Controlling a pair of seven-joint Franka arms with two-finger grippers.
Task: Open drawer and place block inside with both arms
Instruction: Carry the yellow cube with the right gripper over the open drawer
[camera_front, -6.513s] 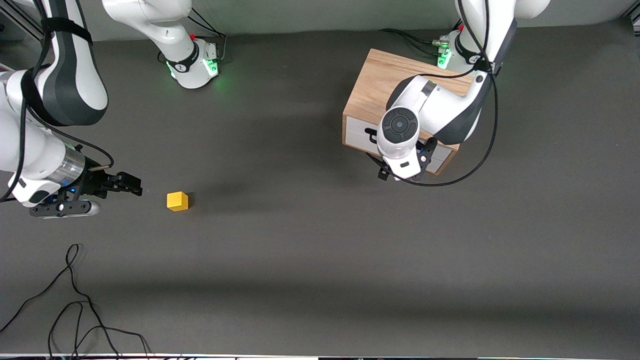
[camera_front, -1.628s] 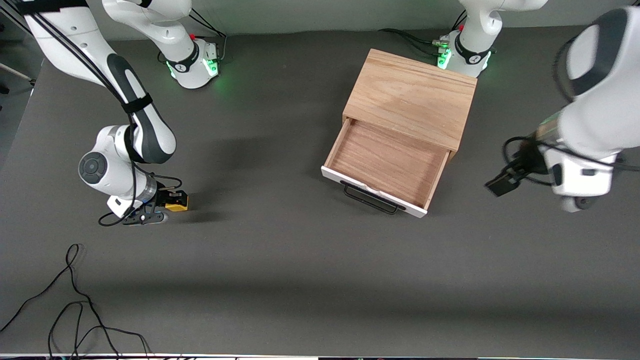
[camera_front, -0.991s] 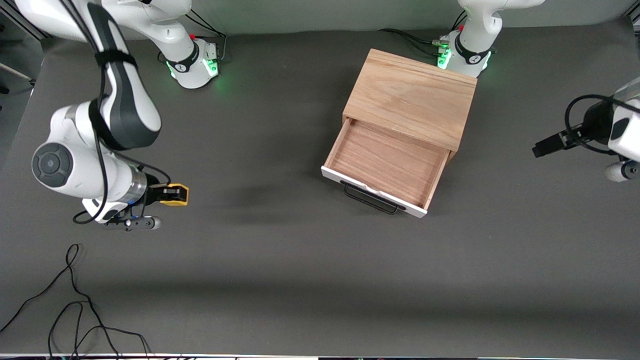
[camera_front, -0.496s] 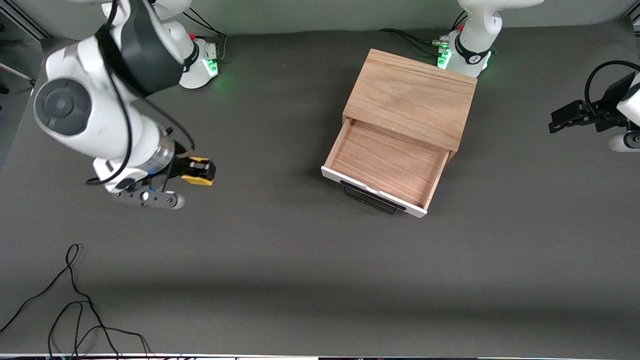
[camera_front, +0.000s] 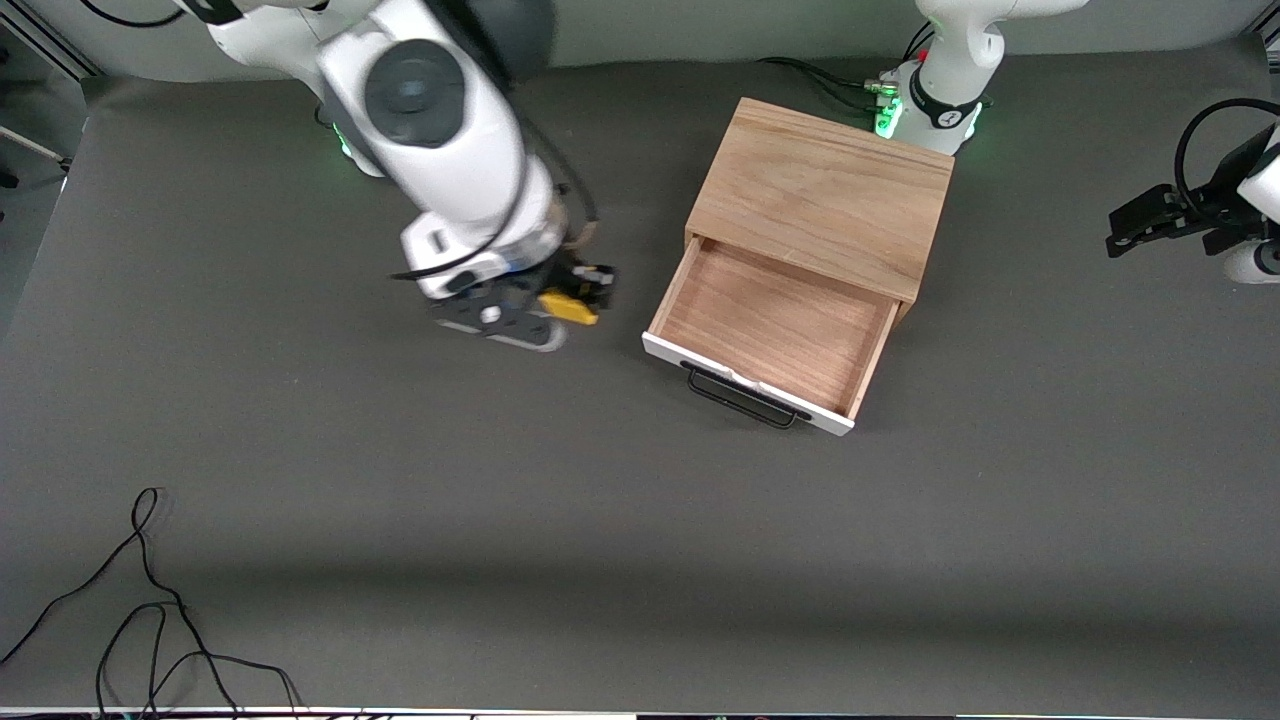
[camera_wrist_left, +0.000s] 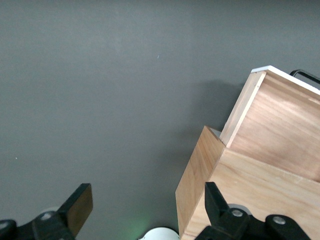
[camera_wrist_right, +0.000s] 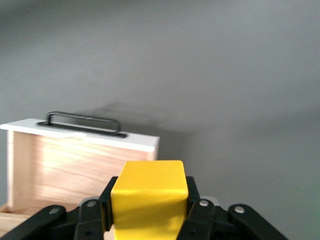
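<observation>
Your right gripper (camera_front: 578, 295) has its black fingers (camera_wrist_right: 90, 210) closed on the flat sides of the block (camera_wrist_right: 149, 194), and it carries the block in the air over the bare table (camera_front: 300, 450), just beside the drawer (camera_front: 770, 330) on the side toward the right arm's end. The drawer is already pulled out from the cabinet (camera_front: 825, 195) and nothing lies in it, so I judge the opening is done and you have left only to bring the block over the drawer and release it. Your left gripper (camera_wrist_left: 142, 212) waits with fingers wide apart, well away from the drawer toward the left arm's end. The block is a smooth yellow cube; the drawer is a shallow tray of grained wood with a white front and a thin black wire handle (camera_front: 742, 397); the table cover looks matte grey.
</observation>
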